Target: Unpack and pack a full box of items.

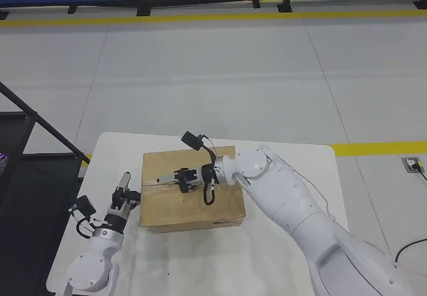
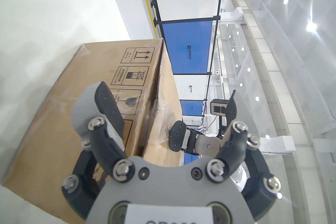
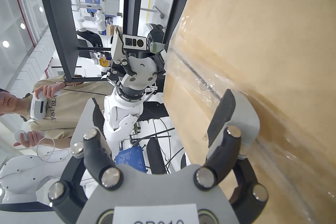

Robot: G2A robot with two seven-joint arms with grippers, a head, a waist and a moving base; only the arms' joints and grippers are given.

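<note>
A brown cardboard box (image 1: 170, 209) stands flat on the white tabletop (image 1: 287, 244), in its left half and nearer to the far edge, turned slightly against the edges. Its top flaps are closed, and clear tape (image 3: 199, 78) runs along the middle seam. One side wall (image 2: 99, 62) carries black handling symbols.

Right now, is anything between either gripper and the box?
Nothing visible. The left gripper, fingers open, sits beside the box with only bare table between them. The right gripper, also open, is over the box top at the taped seam, which is split at its left end.
</note>
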